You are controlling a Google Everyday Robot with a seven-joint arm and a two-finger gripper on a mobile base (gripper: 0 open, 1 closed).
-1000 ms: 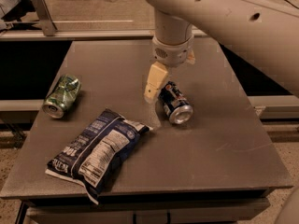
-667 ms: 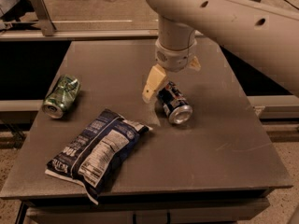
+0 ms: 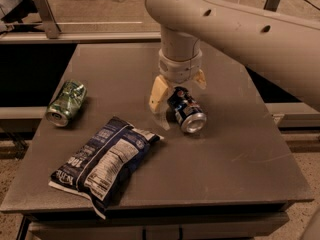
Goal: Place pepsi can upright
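Starting at your left, you see a dented green can (image 3: 65,104) lying on the worktop (image 3: 240,159), then a dark blue chip bag (image 3: 105,161) lying flat. Right of centre, the gripper (image 3: 178,95) hangs low, its fingers (image 3: 159,94) spread apart astride the far end of the pepsi can (image 3: 187,111), which lies on its side.

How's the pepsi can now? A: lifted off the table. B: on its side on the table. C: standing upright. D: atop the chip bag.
B: the pepsi can lies on its side on the table, silver end facing the camera, the gripper straddling its far end.
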